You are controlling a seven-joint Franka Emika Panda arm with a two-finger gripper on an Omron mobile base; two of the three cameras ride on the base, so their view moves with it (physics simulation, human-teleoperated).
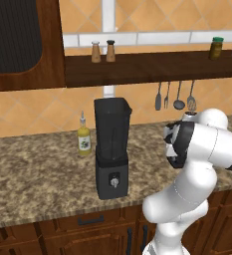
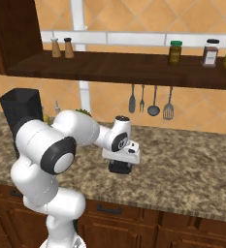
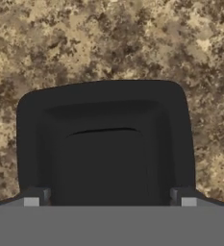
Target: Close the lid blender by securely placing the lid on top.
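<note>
One lid (image 3: 106, 144) lies flat on the tabletop (image 2: 192, 169), well right of the uncovered blender (image 1: 112, 149), with the spread gripper (image 2: 120, 167) poised directly over it; the pickup step next calls for lowering and closing.

The tall black blender (image 1: 112, 149) stands upright, uncovered; the flat black lid (image 3: 104, 144) lies on the counter.
</note>
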